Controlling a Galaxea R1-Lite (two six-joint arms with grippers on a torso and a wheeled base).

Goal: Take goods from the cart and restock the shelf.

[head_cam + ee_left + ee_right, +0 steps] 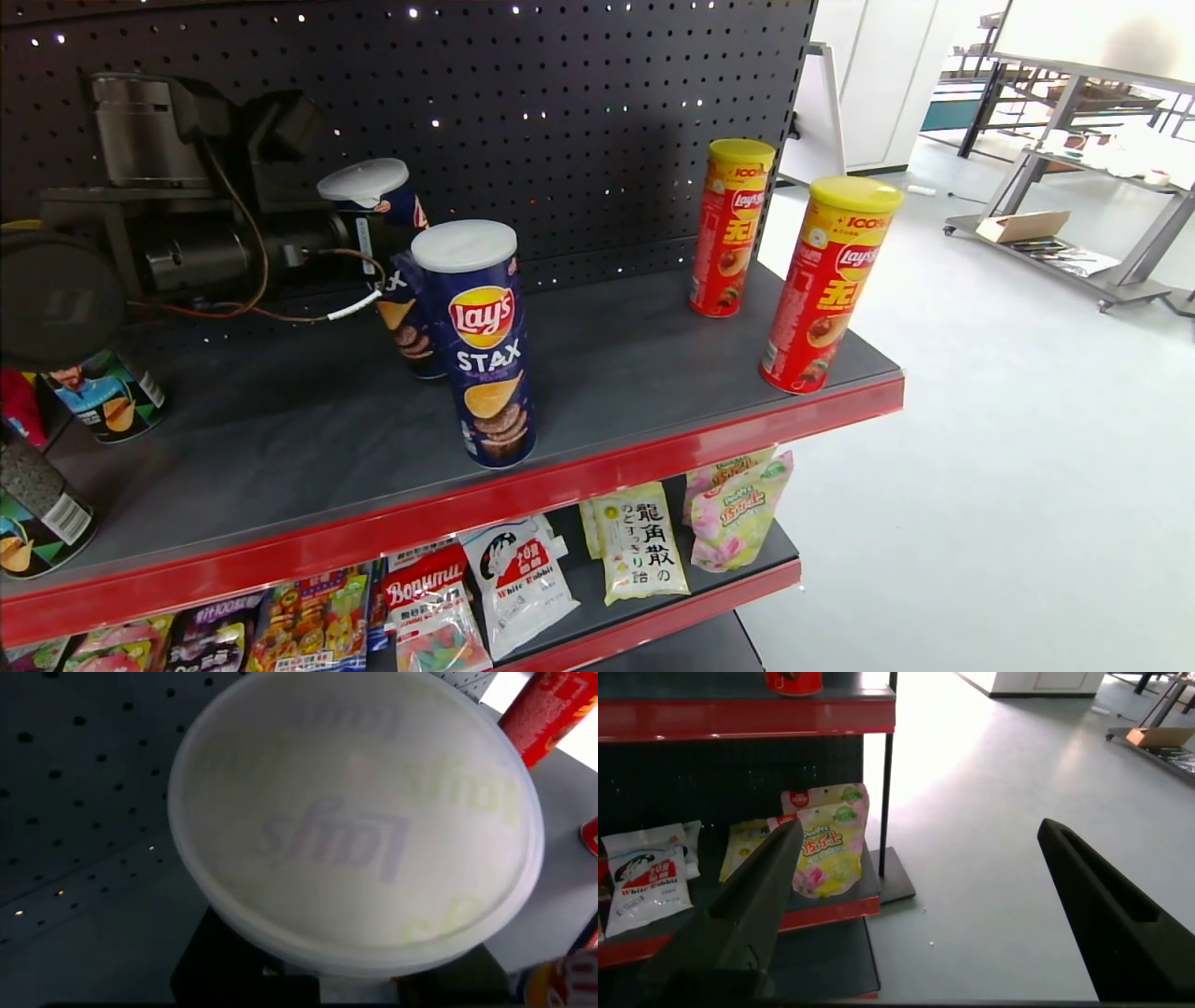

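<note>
The can (pixel 401 317) in the left gripper (pixel 378 263) is a dark blue chip tube with a white plastic lid and a picture of chips on its side. It leans left, lid toward the arm, at the far middle of the top shelf (pixel 280 439), close to the pegboard (pixel 560 112). Its base looks down on the shelf, but I cannot tell for sure. The gripper's dark fingers are closed around the upper part of the tube. From the left wrist the lid (pixel 355 821) is very close, with faint lettering showing through it, and the tube below it is hidden.

A second blue can (pixel 481 350) of the same kind stands upright just in front and to the right, covering the right side of the held one. Whether the two touch is hard to make out. Two red cans with yellow lids stand upright well to the right, one far (pixel 731 229) and one near the shelf's front edge (pixel 826 285).

At the left edge two more cans (pixel 107 392) are partly hidden by the arm and cut off.

The right gripper (pixel 915 905) hangs low beside the rack with its fingers spread wide and nothing between them. Beyond it, snack bags (pixel 827 840) sit on a lower shelf.
</note>
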